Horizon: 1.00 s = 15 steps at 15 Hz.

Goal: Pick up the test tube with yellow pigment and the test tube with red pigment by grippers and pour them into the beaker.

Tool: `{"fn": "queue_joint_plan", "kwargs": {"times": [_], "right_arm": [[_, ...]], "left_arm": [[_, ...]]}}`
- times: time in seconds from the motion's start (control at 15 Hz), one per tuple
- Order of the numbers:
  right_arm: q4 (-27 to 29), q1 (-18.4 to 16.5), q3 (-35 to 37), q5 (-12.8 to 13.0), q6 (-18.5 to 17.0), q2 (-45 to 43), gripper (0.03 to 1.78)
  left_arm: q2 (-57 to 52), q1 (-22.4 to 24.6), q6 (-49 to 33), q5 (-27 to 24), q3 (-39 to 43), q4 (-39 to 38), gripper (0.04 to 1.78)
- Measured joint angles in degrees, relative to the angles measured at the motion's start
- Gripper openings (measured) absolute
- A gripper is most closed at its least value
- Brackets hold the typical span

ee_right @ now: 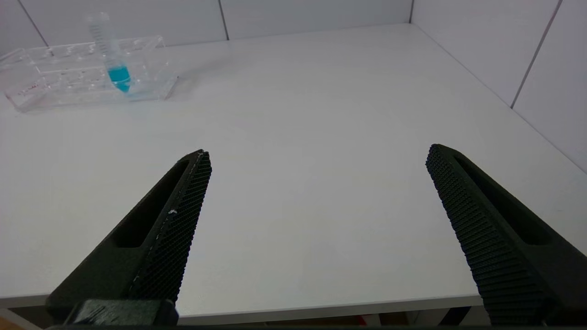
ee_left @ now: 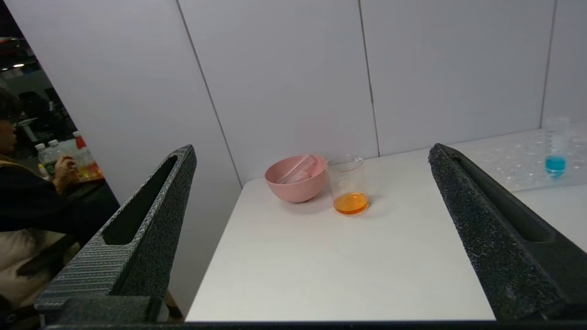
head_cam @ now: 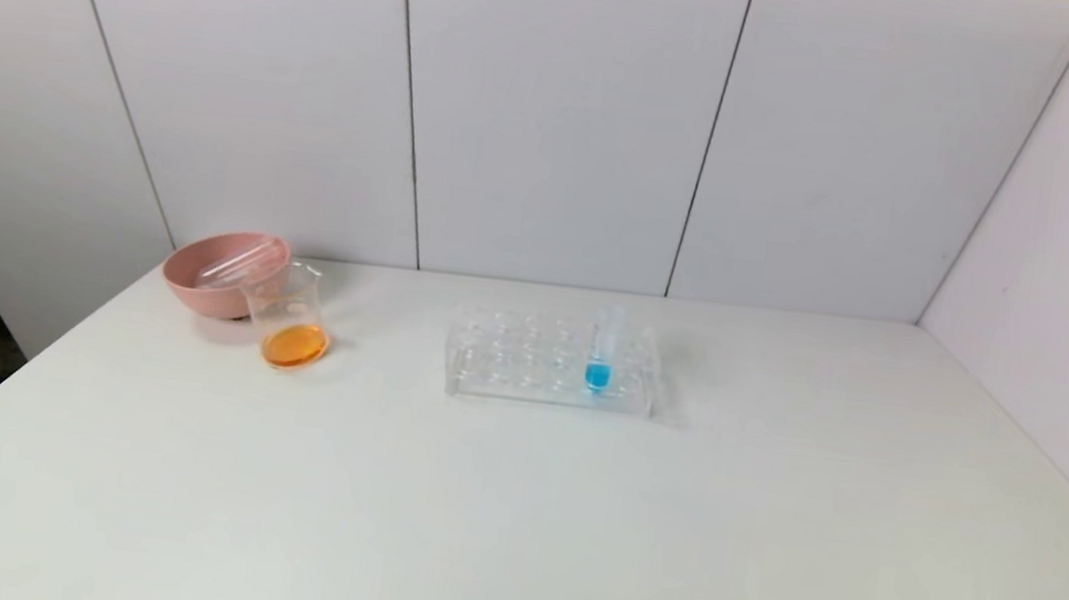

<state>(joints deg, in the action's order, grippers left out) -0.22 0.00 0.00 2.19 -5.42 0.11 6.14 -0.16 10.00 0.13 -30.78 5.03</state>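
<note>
The beaker (head_cam: pixel 289 317) stands at the far left of the white table and holds orange liquid; it also shows in the left wrist view (ee_left: pixel 348 183). No tube with yellow or red liquid is in view. Clear, empty-looking tubes (head_cam: pixel 242 264) lie in the pink bowl (head_cam: pixel 204 288) that touches the beaker. My left gripper (ee_left: pixel 312 147) is open and empty, back at the table's near left edge, facing the beaker. My right gripper (ee_right: pixel 318 150) is open and empty at the near edge on the right. Neither gripper shows in the head view.
A clear tube rack (head_cam: pixel 528 360) stands at the middle back of the table. One tube with blue liquid (head_cam: pixel 601 353) stands upright in it; it also shows in the right wrist view (ee_right: pixel 114 59). White walls close the back and right sides.
</note>
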Motion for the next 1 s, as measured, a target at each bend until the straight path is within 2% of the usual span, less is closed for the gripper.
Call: {"fn": "queue_joint_plan", "kwargs": {"times": [0.2,0.4,0.53,0.67,1.0], "right_arm": [[-0.02,0.00,0.00,0.00,0.00,0.00,1.71],[0.00,0.00,0.00,0.00,0.00,0.00,1.71],[-0.02,0.00,0.00,0.00,0.00,0.00,1.71],[-0.02,0.00,0.00,0.00,0.09,0.00,1.71],[0.00,0.00,0.00,0.00,0.02,0.00,1.71]], "left_arm": [[-4.46,0.00,-6.28,-1.15,9.36,-3.19,1.76],[-5.81,-0.06,-7.89,-1.17,22.35,-7.27,1.76],[-6.12,-0.06,-9.37,-0.27,28.57,-5.89,1.76],[-6.17,-0.05,-13.68,1.16,30.12,-5.33,1.76],[-6.14,-0.02,-14.79,1.32,30.76,-5.72,1.76]]}}
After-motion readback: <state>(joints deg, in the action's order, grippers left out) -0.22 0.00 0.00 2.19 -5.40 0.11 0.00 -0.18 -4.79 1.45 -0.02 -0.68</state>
